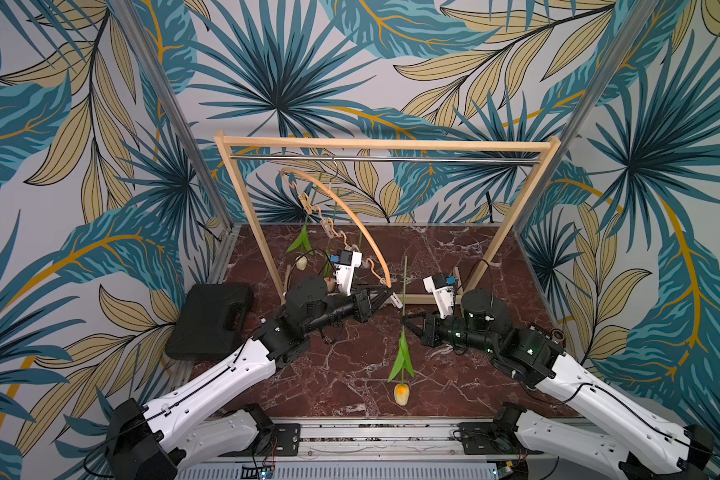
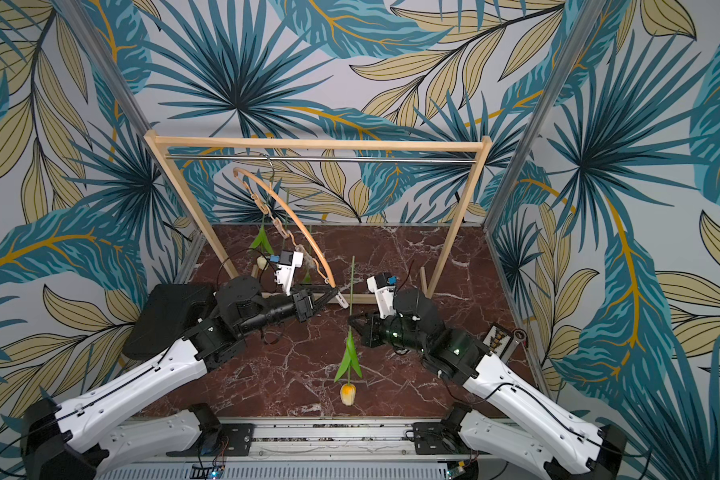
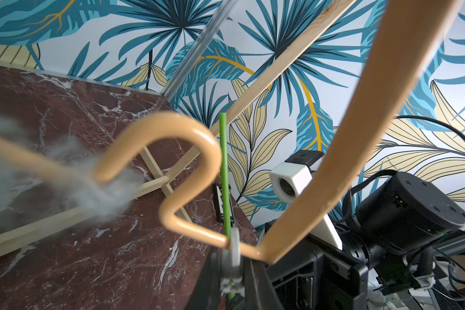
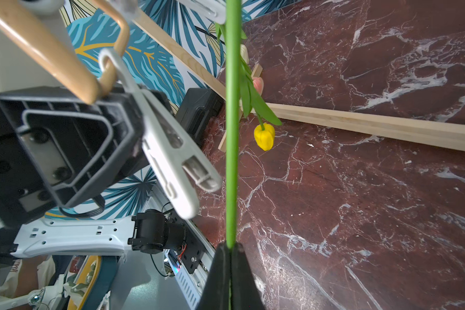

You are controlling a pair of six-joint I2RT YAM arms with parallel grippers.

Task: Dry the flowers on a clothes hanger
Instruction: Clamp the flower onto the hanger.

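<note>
Over red marble (image 1: 350, 365), right claw (image 1: 404, 319) clamps tulip stem (image 1: 404, 282); left claw (image 1: 390, 294) pinches clothespin (image 4: 169, 161).

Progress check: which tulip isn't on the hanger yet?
The yellow-orange tulip: the right gripper holds it by the stem. The cream tulip, pink tulip and yellow tulip hang head-down under the hanger.

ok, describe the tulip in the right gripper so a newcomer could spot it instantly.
Find the wooden rack on the red marble table; just in front of its middle the right gripper pinches a green stem. That tulip hangs head-down, alone, with a yellow-orange head, while the other tulips dangle from the hanger.
</note>
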